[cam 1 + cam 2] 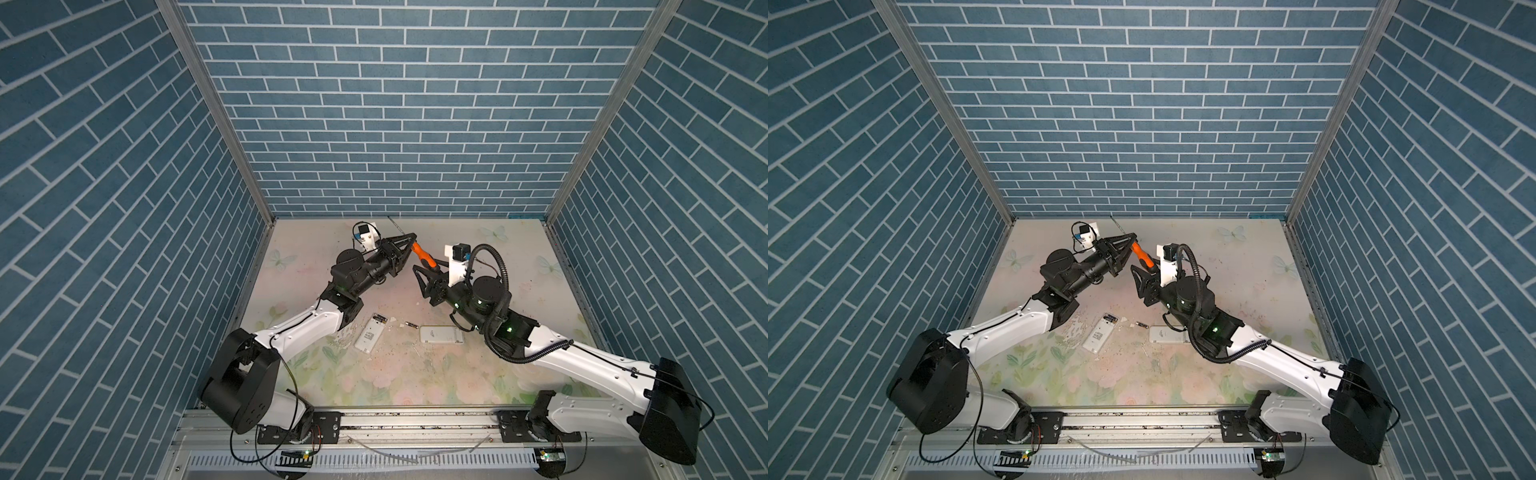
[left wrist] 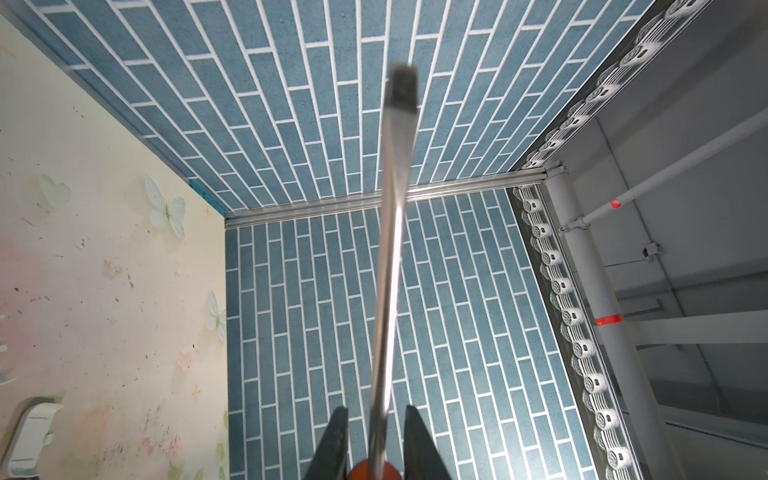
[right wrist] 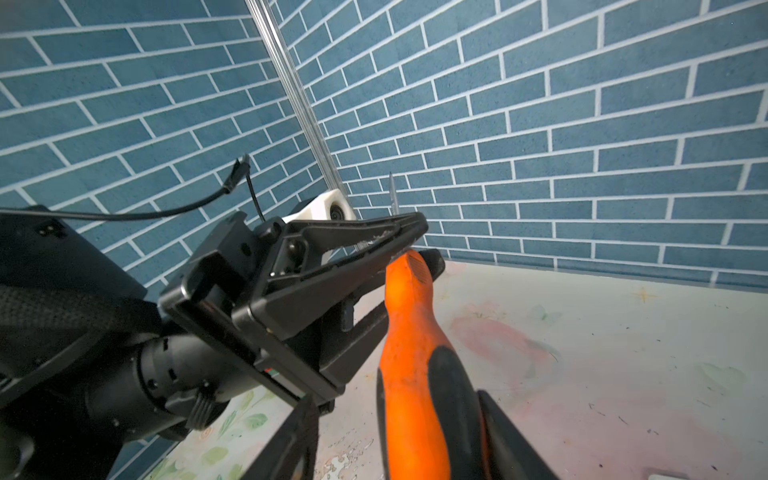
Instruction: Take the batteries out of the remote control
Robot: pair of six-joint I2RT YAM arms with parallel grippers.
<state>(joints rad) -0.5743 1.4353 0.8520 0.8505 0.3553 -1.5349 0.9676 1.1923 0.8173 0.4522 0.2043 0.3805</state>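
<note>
Room: blue brick walls [image 1: 407, 124] on three sides, floral table [image 1: 478, 374] below, and both of my arms are up near the back!
Left pincer [image 1: 412, 242]: clamped tight on the screwdriver [image 1: 422, 254], right where the orange handle meets the steel.
Shaft [image 2: 390, 249]: shoots straight out past my fingers [image 2: 336, 440] in the left wrist view, flat tip aimed at the wall.
Right pincer [image 1: 428, 270]: straddling the fat end of the handle [image 3: 415, 353]. One finger looks pressed to the black grip, but there's a gap on the other side, so I cannot tell whether it is truly clamped.
Tool height: clear of the table and tilted, with the tip toward the back wall.
Battery [image 1: 409, 324]: one lies loose on the table between the two remotes, touching neither!
Left remote [image 1: 370, 333]: flat on the table. The open bay at its far end shows something dark, too small to count.
Right remote [image 1: 440, 333]: lying flat, just beside my right arm [image 1: 582, 365].
</note>
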